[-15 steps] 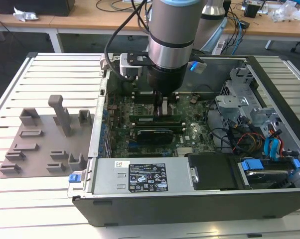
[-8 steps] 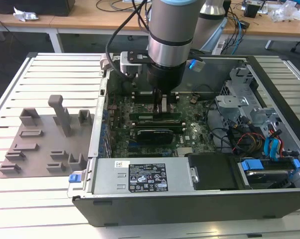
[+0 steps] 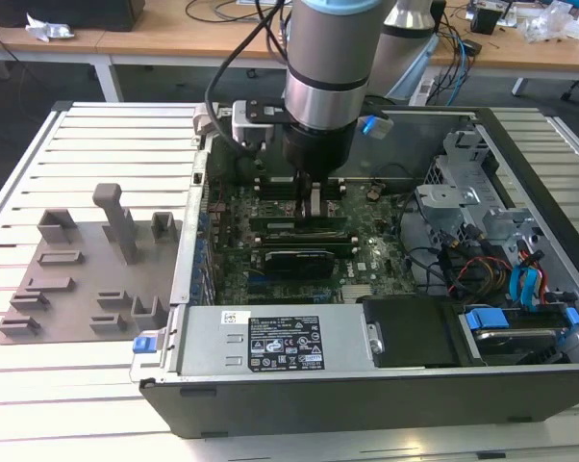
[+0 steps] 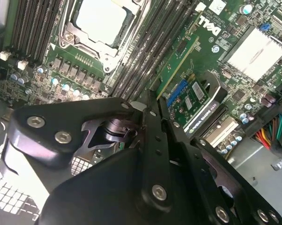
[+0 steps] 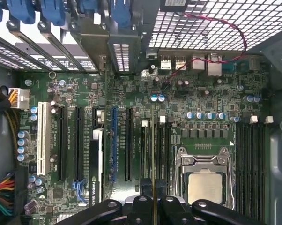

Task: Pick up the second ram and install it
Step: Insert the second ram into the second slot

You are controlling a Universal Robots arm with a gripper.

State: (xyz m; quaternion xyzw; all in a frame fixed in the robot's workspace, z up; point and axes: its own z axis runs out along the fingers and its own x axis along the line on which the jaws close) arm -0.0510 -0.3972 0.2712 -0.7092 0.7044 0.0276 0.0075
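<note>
The gripper is seen in the exterior view lowered into the open computer case, directly over the motherboard and just above the memory slots beside the CPU socket. In the first wrist view a thin green-and-gold edge, taken to be the second ram, is seen running straight out from between the fingertips, so the claw appears to be closed narrowly on the stick, gripped by its flat faces; the grip itself is partly hidden by the finger links, so this is offered as a likely reading only. The long axis of the stick is laid parallel to the black memory slots and in line with one of them, next to the socket. The stick is thus placed directly below the claw and not off to a side, with its lower edge at or very near the slot opening; whether it is already seated cannot be told. In the second wrist view the gripper is seen close over the same slot bank. The grey holder tray is left on the table at the exterior view's left, well apart from the case.
</note>
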